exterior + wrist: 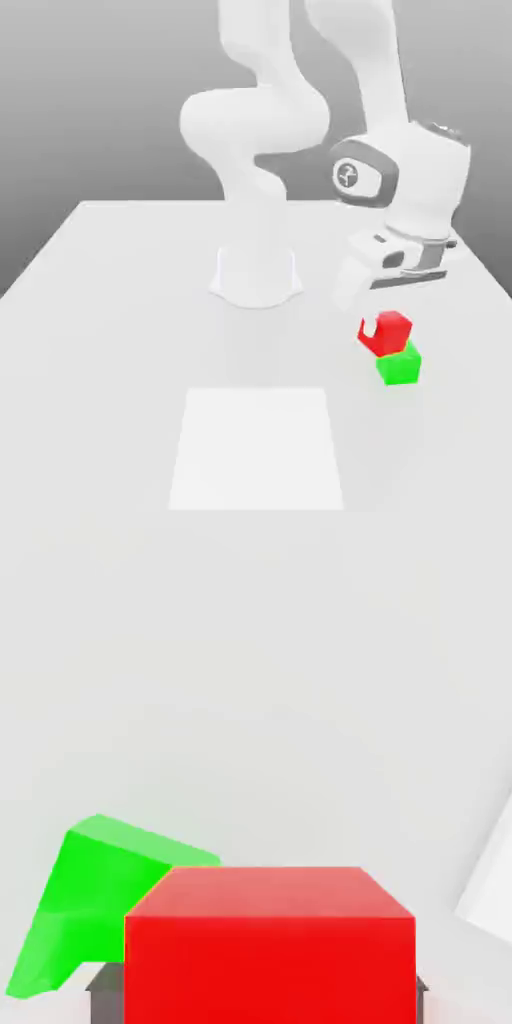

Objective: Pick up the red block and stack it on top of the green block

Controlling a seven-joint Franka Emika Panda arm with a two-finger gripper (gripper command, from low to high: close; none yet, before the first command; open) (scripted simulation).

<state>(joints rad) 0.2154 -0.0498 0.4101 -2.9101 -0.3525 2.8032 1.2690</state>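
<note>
The red block (390, 331) is held between the fingers of my gripper (383, 322), which is shut on it. In the exterior view it hangs right at the top of the green block (400, 366) and is offset a little toward that view's left. I cannot tell whether the two blocks touch. From the hand view, the red block (270, 942) sits between the dark finger pads (102, 994) of the gripper (270, 997). The green block (95, 907) lies beyond and partly behind it, off to one side.
The white table (110, 330) carries the arm's round base (256, 278) near its middle. A pale square patch (258, 445) is marked on the table in front of the base. A white edge (492, 887) shows at one side of the hand view.
</note>
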